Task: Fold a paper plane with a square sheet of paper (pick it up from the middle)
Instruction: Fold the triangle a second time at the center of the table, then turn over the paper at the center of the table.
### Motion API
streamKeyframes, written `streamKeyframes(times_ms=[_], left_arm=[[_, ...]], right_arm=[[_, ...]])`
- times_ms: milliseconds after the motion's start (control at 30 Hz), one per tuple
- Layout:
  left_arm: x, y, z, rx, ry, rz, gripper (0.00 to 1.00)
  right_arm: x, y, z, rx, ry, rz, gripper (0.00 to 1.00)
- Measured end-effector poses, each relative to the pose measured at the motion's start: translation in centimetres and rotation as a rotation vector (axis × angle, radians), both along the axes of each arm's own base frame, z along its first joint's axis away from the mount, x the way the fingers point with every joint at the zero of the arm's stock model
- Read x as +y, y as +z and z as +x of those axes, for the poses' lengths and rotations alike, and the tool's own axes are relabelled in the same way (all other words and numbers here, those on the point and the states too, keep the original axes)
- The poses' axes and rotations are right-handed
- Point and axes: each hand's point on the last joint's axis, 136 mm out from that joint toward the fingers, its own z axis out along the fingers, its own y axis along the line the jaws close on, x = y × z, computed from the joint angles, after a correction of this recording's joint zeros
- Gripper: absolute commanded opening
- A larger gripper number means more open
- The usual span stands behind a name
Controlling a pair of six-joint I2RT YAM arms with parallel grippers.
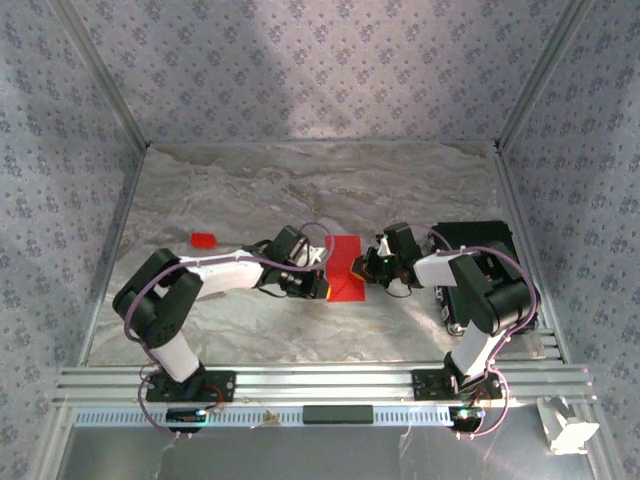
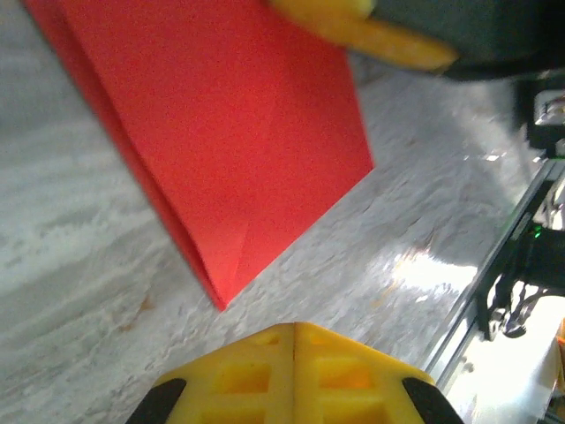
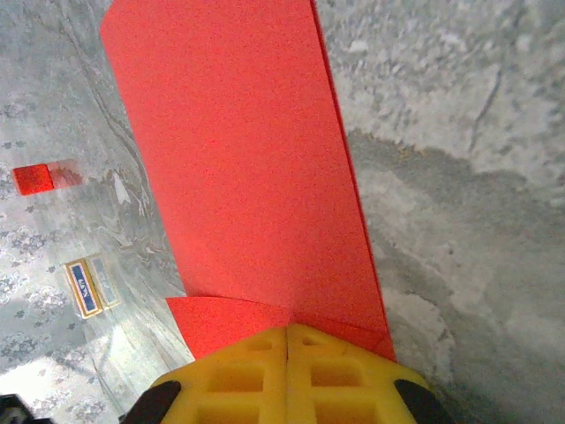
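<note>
Table edges: marbled table [image 1: 300, 190] walled by patterned panels at the back and both sides; aluminium rail [image 1: 320, 380] along the near edge, carrying both arm bases
Open room: a broad band of bare marbled surface lies between the sheet and the back wall, with another stretch at near left
Location of sheet: square sheet of paper [image 1: 345, 268], bright red and folded double into a long rectangle, flat on mid-table between the two grippers
Long axis: runs far to near in the top view, leaning slightly; the doubled layers show along one long side in the left wrist view
Left gripper [image 2: 294, 329]: yellow fingers closed together, holding nothing, tips just short of the sheet's near corner
Right gripper [image 3: 290, 331]: fingers closed, tips meeting the sheet's right long side; whether a layer is pinched cannot be told
Surroundings: small red piece [image 1: 203, 240] well apart to the left; printed card [image 3: 88, 284] near it; black box [image 1: 490, 238] behind the right arm
Obstruction: the two wrists crowd the sheet from either side
</note>
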Motion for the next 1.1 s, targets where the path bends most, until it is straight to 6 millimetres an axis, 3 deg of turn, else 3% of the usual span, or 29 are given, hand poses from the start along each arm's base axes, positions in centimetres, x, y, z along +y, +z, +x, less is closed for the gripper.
streamKeyframes(times_ms=[200, 433, 700, 933, 1100], left_arm=[[-1.6, 0.6, 2.9, -0.035, 0.026, -0.007, 0.04], [-3.0, -0.2, 5.8, -0.055, 0.051, 0.011, 0.04], [-2.6, -1.6, 7.9, -0.054, 0.067, 0.06, 0.03], [-2.1, -3.4, 7.5, -0.028, 0.054, 0.11, 0.02], [-2.0, -3.6, 7.5, -0.033, 0.05, 0.113, 0.02]], right_arm=[[0.0, 1.5, 0.1, -0.056, 0.019, -0.012, 0.26], [-1.4, 4.3, -0.3, -0.134, -0.022, -0.05, 0.35], [-2.9, 2.9, -3.3, -0.069, -0.033, -0.109, 0.39], [-2.7, 2.6, -5.1, -0.039, -0.012, -0.132, 0.41], [-2.4, 2.2, -5.9, -0.016, 0.003, -0.144, 0.42]])
